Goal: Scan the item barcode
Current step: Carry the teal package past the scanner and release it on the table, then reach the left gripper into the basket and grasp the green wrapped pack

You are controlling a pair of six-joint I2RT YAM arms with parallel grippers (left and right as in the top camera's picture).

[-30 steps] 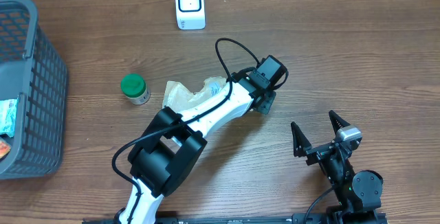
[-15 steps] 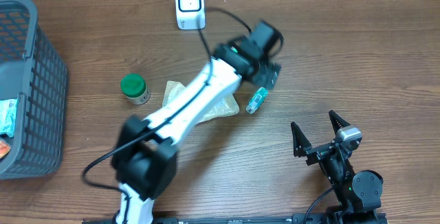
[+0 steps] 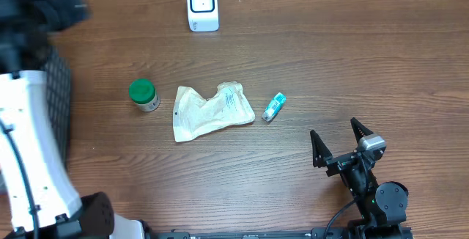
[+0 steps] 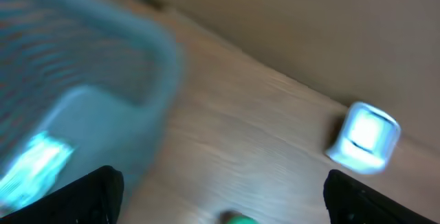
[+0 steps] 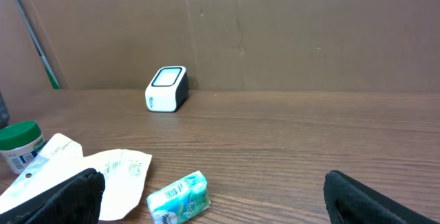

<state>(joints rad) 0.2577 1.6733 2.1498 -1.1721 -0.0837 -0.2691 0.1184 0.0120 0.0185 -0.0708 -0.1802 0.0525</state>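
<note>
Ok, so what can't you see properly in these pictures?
- Left wrist view: all blurred; the things inside the grey plastic basket are smears.
- Overhead: the white left arm covers most of that basket.
- Small teal packet: its print is too small to read in any view.
- Right wrist view: the green-lidded white jar is cut by the left edge.

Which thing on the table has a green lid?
The little round jar, left of the crumpled white packet. The small box at the back has no lid.
</note>
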